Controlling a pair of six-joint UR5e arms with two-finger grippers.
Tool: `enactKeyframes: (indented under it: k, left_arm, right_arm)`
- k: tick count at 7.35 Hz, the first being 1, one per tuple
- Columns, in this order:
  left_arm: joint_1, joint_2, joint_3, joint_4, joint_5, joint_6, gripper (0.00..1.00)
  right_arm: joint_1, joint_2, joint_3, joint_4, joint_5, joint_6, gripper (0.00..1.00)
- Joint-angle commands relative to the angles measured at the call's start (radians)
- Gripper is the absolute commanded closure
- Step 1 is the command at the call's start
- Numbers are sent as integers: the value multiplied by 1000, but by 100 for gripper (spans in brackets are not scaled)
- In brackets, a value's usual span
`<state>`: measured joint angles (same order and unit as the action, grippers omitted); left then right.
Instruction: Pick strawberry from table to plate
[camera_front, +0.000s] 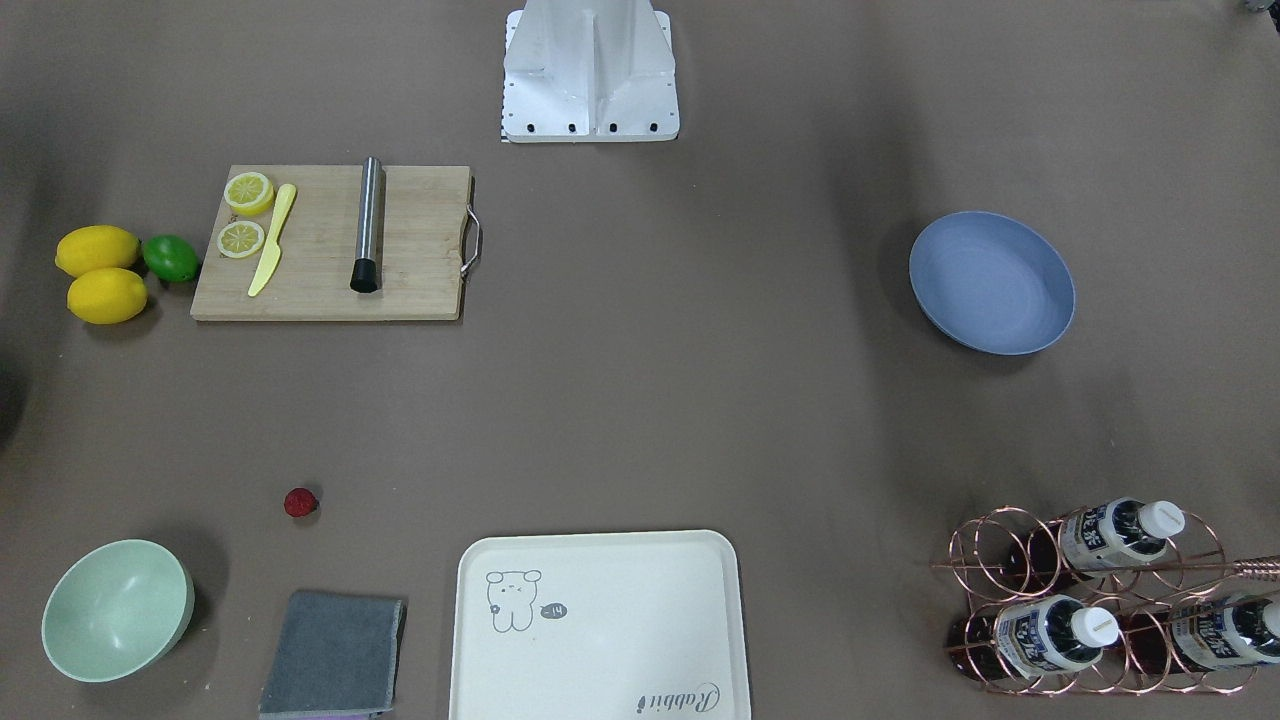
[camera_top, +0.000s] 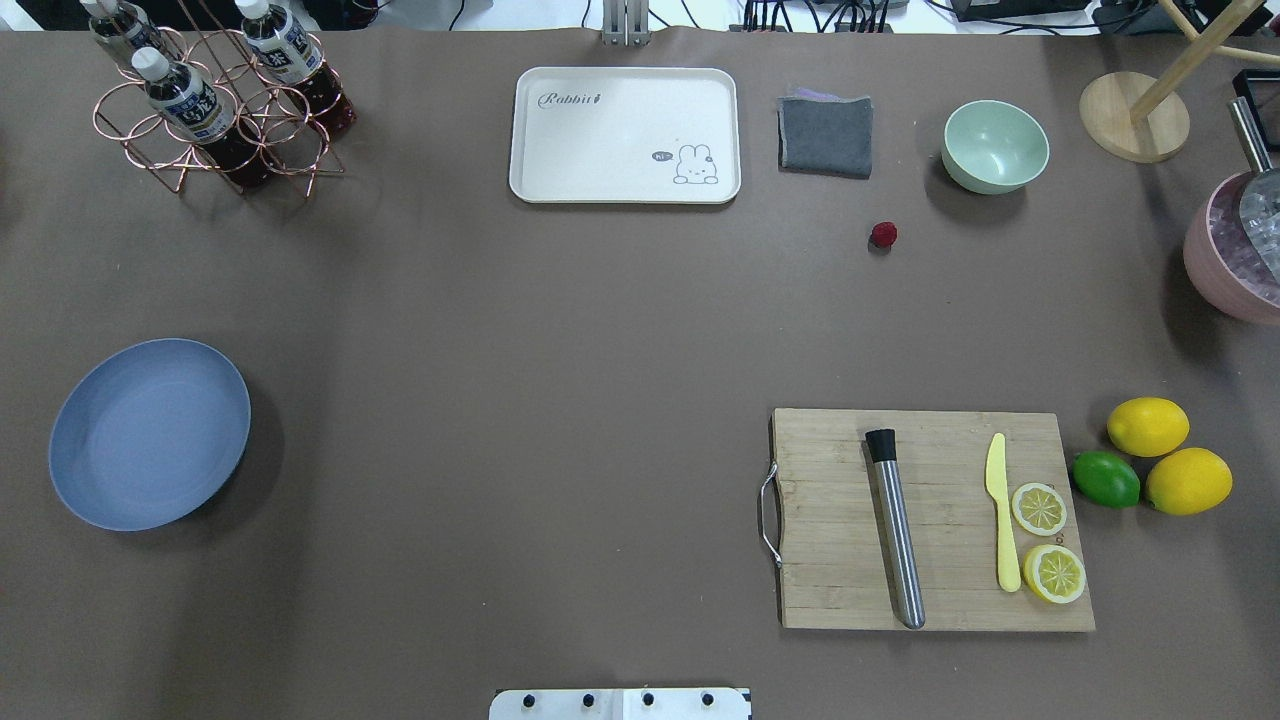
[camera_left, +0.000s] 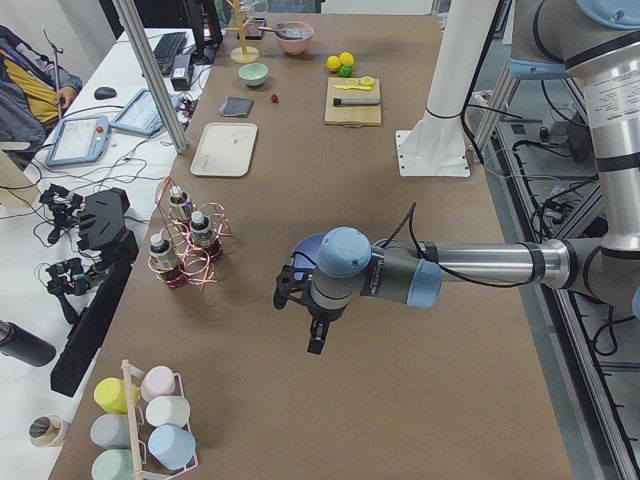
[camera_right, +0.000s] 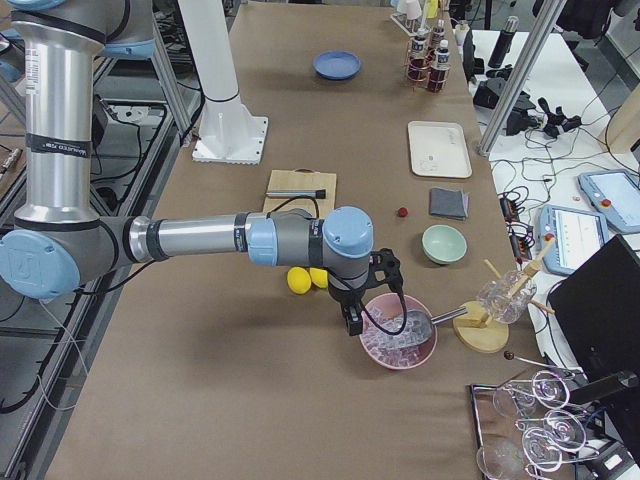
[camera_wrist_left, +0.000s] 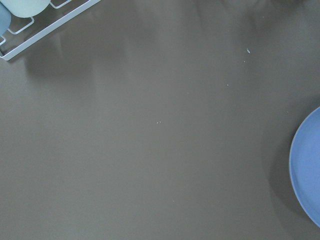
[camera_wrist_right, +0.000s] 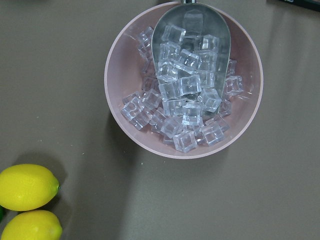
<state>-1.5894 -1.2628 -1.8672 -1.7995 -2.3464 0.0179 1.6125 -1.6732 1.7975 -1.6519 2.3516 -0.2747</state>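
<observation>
The strawberry (camera_front: 300, 502) (camera_top: 883, 234) lies alone on the brown table (camera_top: 560, 330), between the mint bowl and the grey cloth; it also shows as a red dot in the side views (camera_left: 274, 98) (camera_right: 402, 212). The blue plate (camera_front: 992, 283) (camera_top: 150, 433) (camera_wrist_left: 307, 170) sits empty on the opposite side of the table. My left gripper (camera_left: 300, 320) hangs above the table beside the plate (camera_left: 303, 248), which its arm partly hides. My right gripper (camera_right: 368, 300) hovers over a pink ice bowl, far from the strawberry. Both grippers are open.
A cutting board (camera_top: 930, 520) carries a steel muddler, a yellow knife and lemon slices, with lemons (camera_top: 1148, 426) and a lime beside it. Mint bowl (camera_top: 996, 146), grey cloth (camera_top: 825, 135), cream tray (camera_top: 625, 135), bottle rack (camera_top: 215, 100) and pink ice bowl (camera_wrist_right: 182, 80) line the far edge.
</observation>
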Motion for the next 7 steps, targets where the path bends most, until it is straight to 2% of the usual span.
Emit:
enactKeyframes:
  k: [1, 5, 7]
  left_arm:
    - [9, 0, -4, 0, 7, -3, 2]
    - [26, 22, -1, -3, 2, 0, 2]
    - [28, 54, 2, -85, -1, -3, 2]
  right_arm:
    - [-3, 3, 2, 0, 0, -3, 0]
    - [-11, -2, 5, 1, 5, 5, 0]
    - [-14, -8, 3, 1, 5, 3, 0]
